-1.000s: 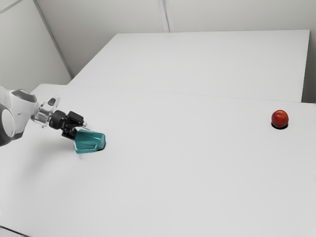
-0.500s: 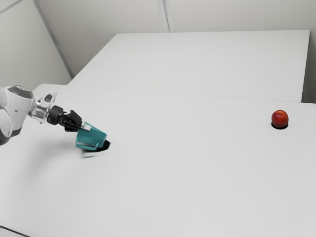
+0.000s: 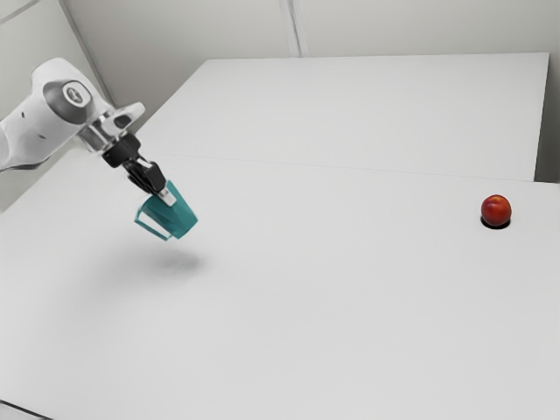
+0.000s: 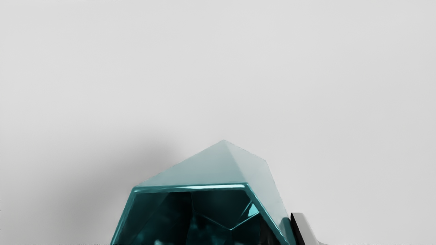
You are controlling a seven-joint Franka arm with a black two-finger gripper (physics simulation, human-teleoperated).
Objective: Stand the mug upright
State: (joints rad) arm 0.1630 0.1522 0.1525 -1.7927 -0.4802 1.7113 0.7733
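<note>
The teal mug hangs above the table in the exterior view, tilted, its handle toward the exterior view's left and lower side. My gripper reaches down to its rim from the upper left and is shut on the mug's wall. In the wrist view the open mouth of the mug faces my hand, showing the faceted inside. There the gripper has one finger outside the wall and a dark part of the other inside the mug. The lower part of the mug is cut off there.
A red round fruit rests on the white table, far off toward the exterior view's right. Another white surface lies behind the table. The mug's soft shadow falls on the table beneath it.
The mug has risen off the table with my gripper and turned from lying on its side to a tilt with its base lower. The arm has lifted and my hand now points more steeply down.
</note>
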